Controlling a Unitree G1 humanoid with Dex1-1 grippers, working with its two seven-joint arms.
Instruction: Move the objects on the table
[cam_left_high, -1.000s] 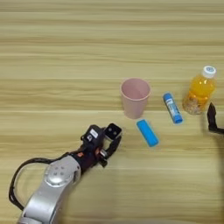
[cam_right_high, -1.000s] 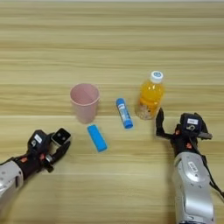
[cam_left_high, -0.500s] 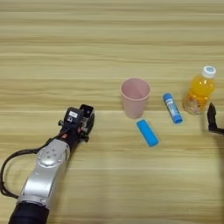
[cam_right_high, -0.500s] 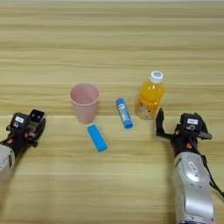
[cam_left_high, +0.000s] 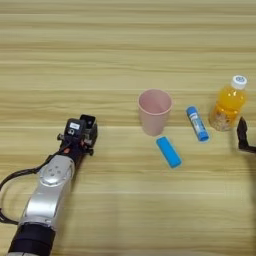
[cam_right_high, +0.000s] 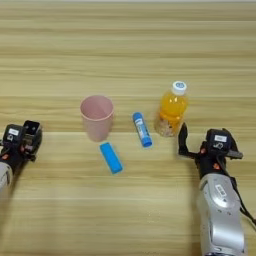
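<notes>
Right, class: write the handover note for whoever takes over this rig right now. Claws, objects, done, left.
Left claw: low over the table, left of the pink cup, holding a small black box.
Right claw: just right of the orange juice bottle, not gripping it.
Between cup and bottle lies a blue tube; a light-blue bar lies in front of the cup.
Done: a small black box is in hand, nothing is visibly stacked.
Left: the other four objects are free to be moved.

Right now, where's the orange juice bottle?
The bottle stands upright on the robot's right side of the table, just right of the blue tube and just ahead of the right tool.
</notes>
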